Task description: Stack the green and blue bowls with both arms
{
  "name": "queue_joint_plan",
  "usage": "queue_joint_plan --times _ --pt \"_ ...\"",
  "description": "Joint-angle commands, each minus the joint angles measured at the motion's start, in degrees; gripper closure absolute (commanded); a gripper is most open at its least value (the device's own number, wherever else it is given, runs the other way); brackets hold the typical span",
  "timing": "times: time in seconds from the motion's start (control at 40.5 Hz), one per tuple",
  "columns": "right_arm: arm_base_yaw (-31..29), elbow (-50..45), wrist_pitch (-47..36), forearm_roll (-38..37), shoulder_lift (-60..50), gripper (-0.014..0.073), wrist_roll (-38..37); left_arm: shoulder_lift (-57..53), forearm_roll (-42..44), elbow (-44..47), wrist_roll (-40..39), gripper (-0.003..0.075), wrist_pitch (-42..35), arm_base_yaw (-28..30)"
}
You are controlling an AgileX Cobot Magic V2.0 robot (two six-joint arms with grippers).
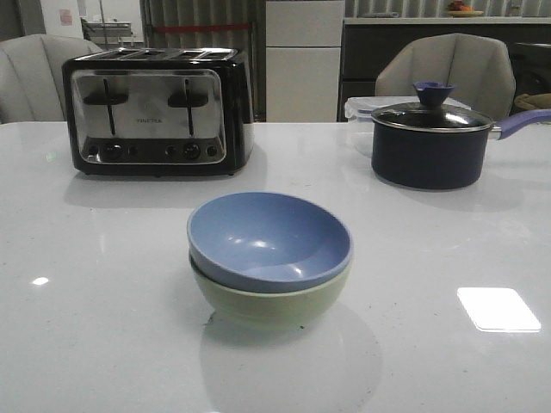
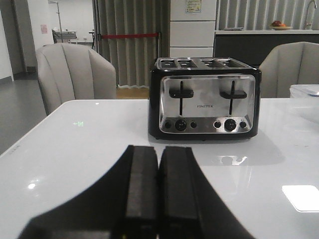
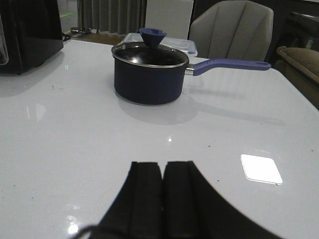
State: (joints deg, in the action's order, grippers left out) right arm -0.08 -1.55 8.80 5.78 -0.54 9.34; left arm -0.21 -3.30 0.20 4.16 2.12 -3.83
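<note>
The dusty blue bowl (image 1: 269,239) sits nested inside the pale green bowl (image 1: 267,303) at the middle of the white table in the front view, slightly tilted. Neither arm shows in the front view. My left gripper (image 2: 158,152) is shut and empty, well above the table and facing the toaster. My right gripper (image 3: 163,167) is shut and empty, well above the table and facing the saucepan. Neither bowl shows in either wrist view.
A black and chrome toaster (image 1: 155,112) stands at the back left and shows in the left wrist view (image 2: 204,97). A dark navy lidded saucepan (image 1: 430,142) with a blue handle stands at the back right and shows in the right wrist view (image 3: 148,69). Chairs stand behind the table.
</note>
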Motion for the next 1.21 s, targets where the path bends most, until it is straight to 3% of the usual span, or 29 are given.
queue_joint_plan --times 0.0,0.148,1.184 --pt "-0.2 0.1 -7.4 0.3 -1.2 0.0540 -2.8 -1.2 -0.4 0.3 -0.6 0.0627 -5.4 -0.1" --pt "-0.2 0.1 -10.1 -1.9 -1.2 0.0540 -9.3 -1.2 -0.4 0.3 -0.6 0.0627 -5.4 -0.1" --pt "-0.2 0.1 -12.2 -3.0 -1.2 0.0540 -9.3 -1.2 -0.4 0.3 -0.6 0.0627 -5.4 -0.1"
